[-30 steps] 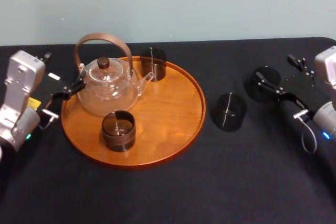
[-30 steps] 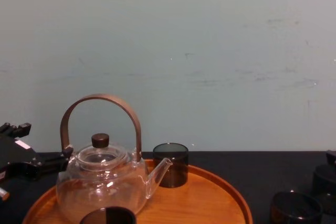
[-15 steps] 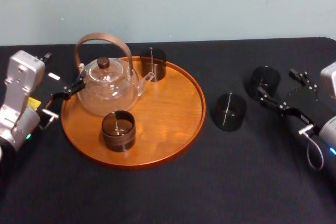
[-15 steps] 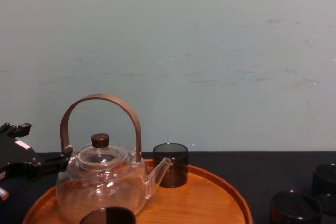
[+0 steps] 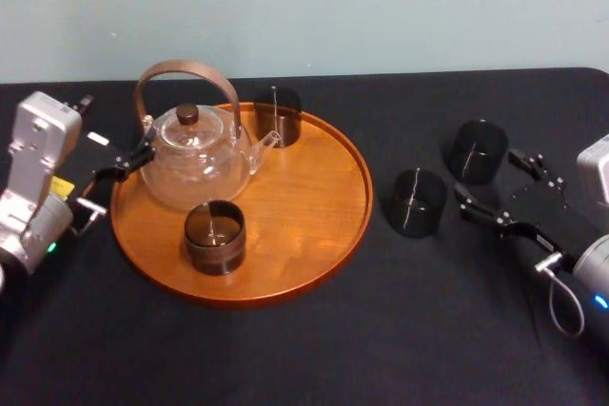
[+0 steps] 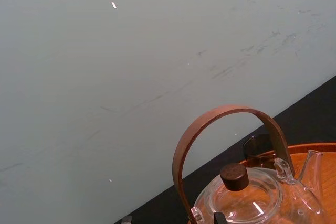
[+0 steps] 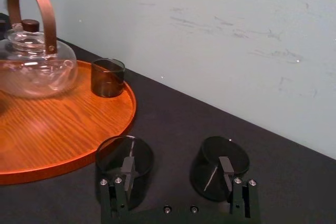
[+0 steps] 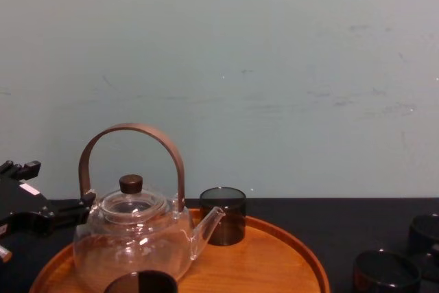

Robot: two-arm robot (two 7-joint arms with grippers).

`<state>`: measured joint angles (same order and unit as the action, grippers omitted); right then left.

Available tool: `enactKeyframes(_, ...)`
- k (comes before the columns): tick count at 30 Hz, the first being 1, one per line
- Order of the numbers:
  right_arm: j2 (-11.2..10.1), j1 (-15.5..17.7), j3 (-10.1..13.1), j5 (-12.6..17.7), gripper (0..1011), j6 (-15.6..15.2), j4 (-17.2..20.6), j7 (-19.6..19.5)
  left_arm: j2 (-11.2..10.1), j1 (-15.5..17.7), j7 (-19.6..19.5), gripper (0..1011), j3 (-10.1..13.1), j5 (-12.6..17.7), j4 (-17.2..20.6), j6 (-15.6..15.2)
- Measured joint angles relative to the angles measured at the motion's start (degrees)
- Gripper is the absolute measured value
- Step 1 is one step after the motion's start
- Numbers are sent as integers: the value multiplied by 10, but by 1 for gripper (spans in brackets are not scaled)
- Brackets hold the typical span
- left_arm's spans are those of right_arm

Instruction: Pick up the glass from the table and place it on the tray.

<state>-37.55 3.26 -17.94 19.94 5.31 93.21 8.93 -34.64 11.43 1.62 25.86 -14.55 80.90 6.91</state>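
1. My right arm reaches in low from the right edge of the table (image 5: 381, 349), its forearm slanting toward the tray (image 5: 314, 206), wrist roughly parallel to the tabletop.
2. The right gripper (image 5: 489, 180) hangs well above the cloth with its jaws spread wide and nothing between them.
3. Two dark glasses stand upright on the table ahead of it. The nearer glass (image 5: 416, 202) sits just right of the tray's rim; the farther glass (image 5: 479, 151) stands behind it and more to the right.
4. In the right wrist view, one finger (image 7: 128, 167) lines up in front of the nearer glass (image 7: 124, 156) and the other in front of the farther glass (image 7: 218, 162). The gripper's middle faces the bare gap between the two.
5. I cannot tell whether either fingertip touches a glass.
6. The tray already carries a glass teapot (image 5: 195, 159) and two more dark glasses.
7. My left gripper (image 5: 128, 161) is parked at the tray's left rim, beside the teapot.
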Motion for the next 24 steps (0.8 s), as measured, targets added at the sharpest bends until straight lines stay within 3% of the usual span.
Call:
enactKeyframes(10,6,15,4,7,1002,-1,5,33,0,0,0,1010,0,0,0,0)
enactKeyframes(24,34,2,2,11,1002,-8,-28,72,0,0,0,1009,0,0,0,0)
